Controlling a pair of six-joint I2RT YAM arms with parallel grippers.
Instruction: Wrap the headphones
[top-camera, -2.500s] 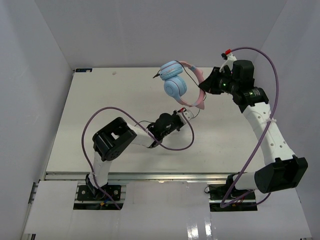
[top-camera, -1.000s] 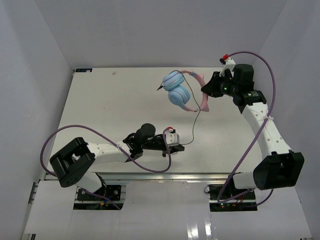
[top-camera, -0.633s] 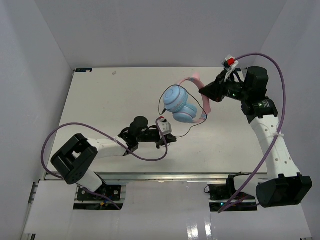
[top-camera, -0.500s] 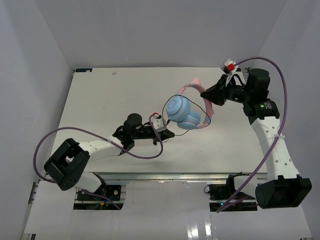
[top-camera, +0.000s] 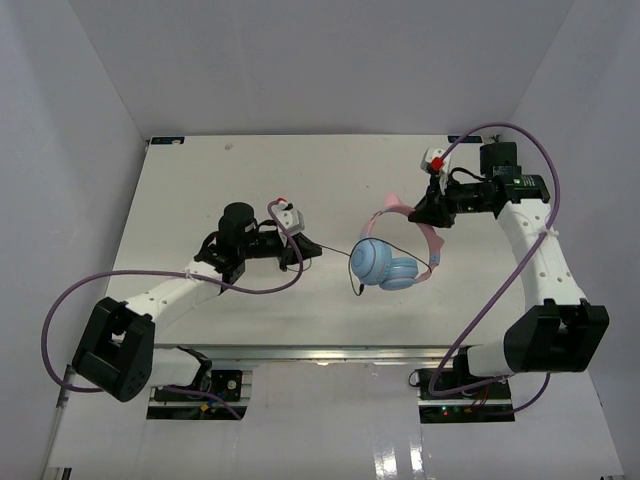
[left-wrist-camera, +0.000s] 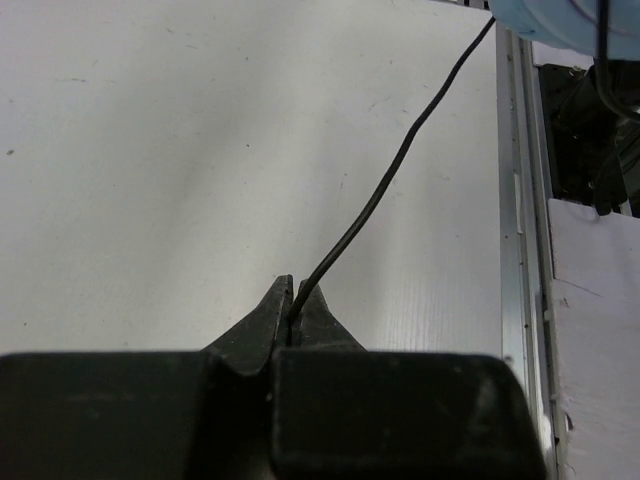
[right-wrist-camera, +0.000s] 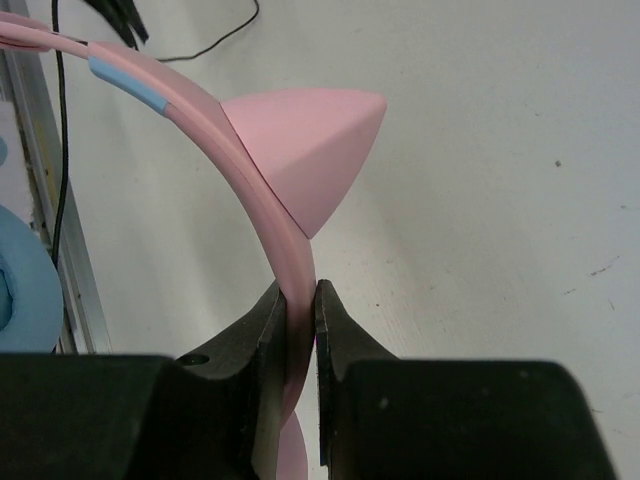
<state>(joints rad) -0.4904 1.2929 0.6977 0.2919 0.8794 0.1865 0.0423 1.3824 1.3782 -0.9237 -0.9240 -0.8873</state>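
The headphones hang above the table centre right, light-blue earcups low, pink headband up. My right gripper is shut on the headband, seen in the right wrist view just below a pink cat-ear point. The thin black cord runs taut from the earcups left to my left gripper, which is shut on it; the left wrist view shows the cord leaving the closed fingertips. The plug end dangles below the left earcup.
Purple arm cables loop beside both arms, one on the table near the left arm. The aluminium front rail runs along the near edge. White walls enclose the table at left, back and right.
The right gripper has lowered the headphones toward the table centre. The left gripper has moved left and up, pulling the cord out straight.
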